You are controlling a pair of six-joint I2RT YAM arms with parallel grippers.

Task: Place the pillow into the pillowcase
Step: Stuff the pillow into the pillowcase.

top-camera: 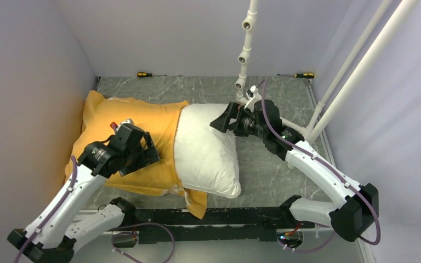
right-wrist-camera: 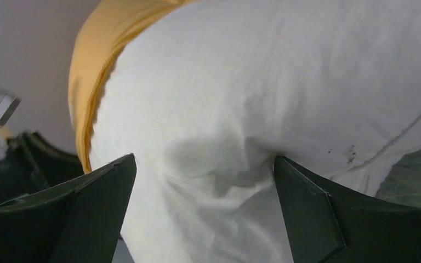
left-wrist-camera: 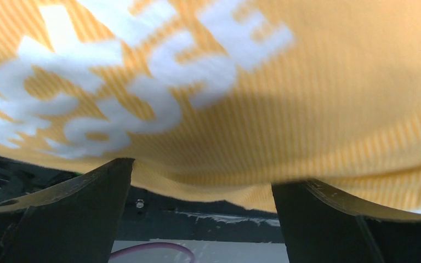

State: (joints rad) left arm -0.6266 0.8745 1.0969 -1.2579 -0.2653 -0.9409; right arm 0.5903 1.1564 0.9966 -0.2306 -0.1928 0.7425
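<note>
The white pillow (top-camera: 205, 148) lies on the grey table (top-camera: 274, 170), its left part inside the orange pillowcase (top-camera: 137, 115), its right part bare; the left gripper (top-camera: 145, 156) sits at the case's near side, jaws spread wide, cloth loose above them, nothing pinched; the right gripper (top-camera: 223, 119) sits against the pillow's far end, jaws equally wide, stuffing bulging between them.

white lettering (left-wrist-camera: 142, 82) on pillowcase (left-wrist-camera: 329, 109), blurred, tilted, unreadable
</note>
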